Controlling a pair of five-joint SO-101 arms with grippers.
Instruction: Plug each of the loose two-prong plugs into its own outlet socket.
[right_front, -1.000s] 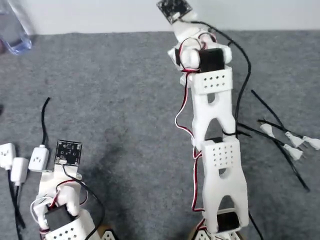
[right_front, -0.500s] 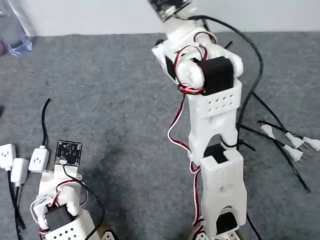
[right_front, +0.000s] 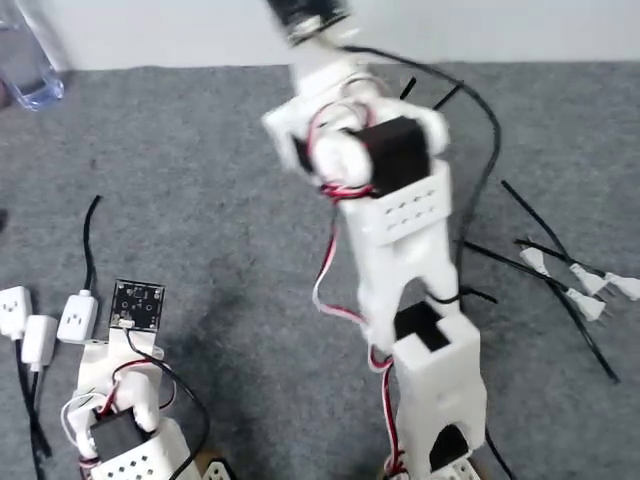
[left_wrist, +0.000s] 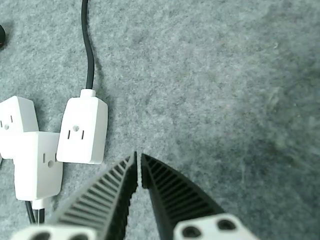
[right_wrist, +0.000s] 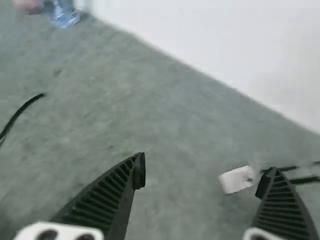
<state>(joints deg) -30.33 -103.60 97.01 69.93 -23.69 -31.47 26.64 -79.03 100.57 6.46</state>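
Three white outlet sockets (right_front: 40, 325) lie in a cluster at the table's left edge. In the left wrist view the nearest socket (left_wrist: 82, 131) is just beyond and to one side of my left gripper (left_wrist: 138, 161), which is shut and empty above the carpet. Several loose white two-prong plugs (right_front: 588, 285) on black cords lie at the far right. My right arm (right_front: 370, 190) stands raised over the table's middle. My right gripper (right_wrist: 205, 175) is open and empty in the air. A small blurred white piece (right_wrist: 239, 179) with black cords shows past one finger (right_wrist: 272, 187).
A grey carpet (right_front: 220, 180) covers the table, with a white wall behind. A clear bottle (right_front: 25, 60) stands at the back left corner. A black cord (right_front: 88, 240) runs back from the sockets. My left arm (right_front: 120, 410) sits at the front left.
My right arm has risen and swung to the left, with its wrist still in view. The left arm, the sockets and the plugs have not moved.
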